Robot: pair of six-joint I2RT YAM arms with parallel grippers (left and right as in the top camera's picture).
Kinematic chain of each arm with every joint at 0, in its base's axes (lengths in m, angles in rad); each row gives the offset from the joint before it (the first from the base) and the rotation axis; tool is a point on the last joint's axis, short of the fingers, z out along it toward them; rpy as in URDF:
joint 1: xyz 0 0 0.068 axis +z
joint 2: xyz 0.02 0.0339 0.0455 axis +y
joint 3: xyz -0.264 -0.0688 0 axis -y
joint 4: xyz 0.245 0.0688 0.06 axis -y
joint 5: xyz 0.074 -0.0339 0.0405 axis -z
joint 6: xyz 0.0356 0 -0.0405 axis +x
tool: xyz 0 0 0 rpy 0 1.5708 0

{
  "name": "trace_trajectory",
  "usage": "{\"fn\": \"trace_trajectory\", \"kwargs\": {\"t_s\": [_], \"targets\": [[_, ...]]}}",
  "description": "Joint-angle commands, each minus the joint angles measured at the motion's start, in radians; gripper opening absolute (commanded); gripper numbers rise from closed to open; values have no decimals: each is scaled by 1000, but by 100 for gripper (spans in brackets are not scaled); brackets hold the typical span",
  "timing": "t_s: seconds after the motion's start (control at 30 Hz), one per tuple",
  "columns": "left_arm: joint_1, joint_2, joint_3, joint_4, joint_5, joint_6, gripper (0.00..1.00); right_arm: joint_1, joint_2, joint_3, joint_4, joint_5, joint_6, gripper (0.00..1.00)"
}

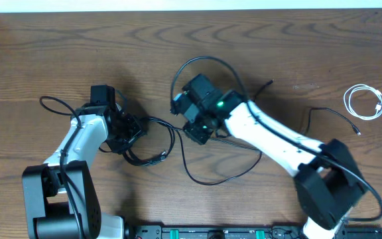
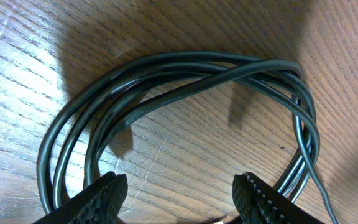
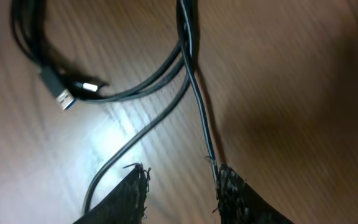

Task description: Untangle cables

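While the grained wooden table [image 1: 45, 40] is spreading beneath, glossy black cables [image 2: 185, 65] are looping in an oval coil, long axis running left-right, mid-table. The left gripper [image 2: 179, 186] is standing apart; the right gripper [image 3: 180, 180] is gaping too, perhaps brushing one strand.

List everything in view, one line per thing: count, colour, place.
black cables: a few, exact count unclear; black; tangled at table centre between both grippers
loose black cable: one; black; lying apart on the right
white cable: one; white; coiled at far right
USB plugs: two; silver tips; beside the tangle
table: one; brown wood
left gripper: one; black; open over the coiled black cables
right gripper: one; black; open, a thin black cable against one finger
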Motion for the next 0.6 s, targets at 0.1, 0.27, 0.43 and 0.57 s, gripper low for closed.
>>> {"fn": "trace_trajectory", "kwargs": {"t_s": [0.1,0.27,0.43,0.57], "targets": [[-1,-8,0,-6,-10,-11,60,22,93,-4,66,37,-29,34],[-1,-8,0,-6,-10,-11,59,22,159,-4,118,37,-28,35],[-1,-8,0,-6,-11,-11,60,24,192,-4,137,37,-28,32],[-1,-8,0,-6,-11,-11,60,29,195,-4,121,33,-25,13]]}}
